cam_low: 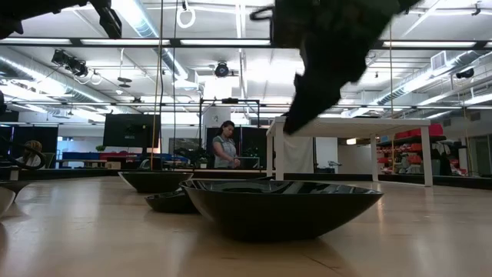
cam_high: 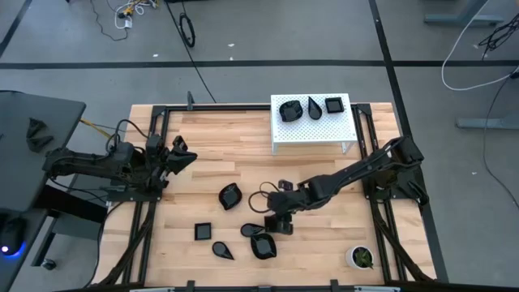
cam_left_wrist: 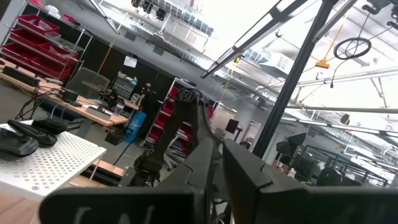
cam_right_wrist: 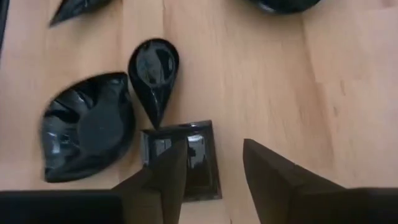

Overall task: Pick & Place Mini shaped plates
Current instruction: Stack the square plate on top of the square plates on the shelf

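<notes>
Several glossy black mini plates lie flat on the wooden table: a rounded one (cam_high: 230, 195), a square one (cam_high: 203, 231), two teardrops (cam_high: 223, 250) (cam_high: 251, 230) and a leaf-shaped one (cam_high: 263, 246). Three more sit on the white perforated stand (cam_high: 312, 134). My right gripper (cam_right_wrist: 214, 149) is open and low over another square plate (cam_right_wrist: 186, 158). One finger is above the plate's inside and the other is over bare wood beyond its rim. My left gripper (cam_high: 180, 154) waits, shut, at the table's left edge. My right gripper comes down from above onto the square plate's rim (cam_right_wrist: 211, 155), with one finger (cam_right_wrist: 174, 165) over the plate's inside and the other (cam_right_wrist: 264, 165) outside it. I cannot tell whether either finger touches it. The plate lies flat on the table.
A small white cup with green contents (cam_high: 361, 257) stands near the table's near right corner. A teardrop plate (cam_right_wrist: 153, 71) and the leaf-shaped plate (cam_right_wrist: 87, 124) lie close beside the square one. Bare wood stretches to the right of the gripper. A person stands in the room beyond (cam_low: 225, 145).
</notes>
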Robot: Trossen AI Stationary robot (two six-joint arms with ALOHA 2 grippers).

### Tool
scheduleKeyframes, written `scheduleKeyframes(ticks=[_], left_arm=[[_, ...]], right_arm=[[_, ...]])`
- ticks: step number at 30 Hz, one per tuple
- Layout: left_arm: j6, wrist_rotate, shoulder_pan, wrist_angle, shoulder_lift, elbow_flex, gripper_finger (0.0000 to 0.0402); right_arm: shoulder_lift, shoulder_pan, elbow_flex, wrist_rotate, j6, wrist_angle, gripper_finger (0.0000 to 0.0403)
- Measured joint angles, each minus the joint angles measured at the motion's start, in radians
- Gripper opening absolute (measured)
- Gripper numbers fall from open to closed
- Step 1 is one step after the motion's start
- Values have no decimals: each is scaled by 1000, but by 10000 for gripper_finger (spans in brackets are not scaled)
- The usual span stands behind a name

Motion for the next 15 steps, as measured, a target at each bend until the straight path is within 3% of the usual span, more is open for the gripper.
scheduleKeyframes(ticks=[5, 15], left_arm=[[0, 0, 0, 0, 0, 0, 42], [0, 0, 0, 0, 0, 0, 42]], right_arm=[[2, -10, -139, -44, -50, 253, 164], [107, -13, -164, -33, -110, 322, 142]])
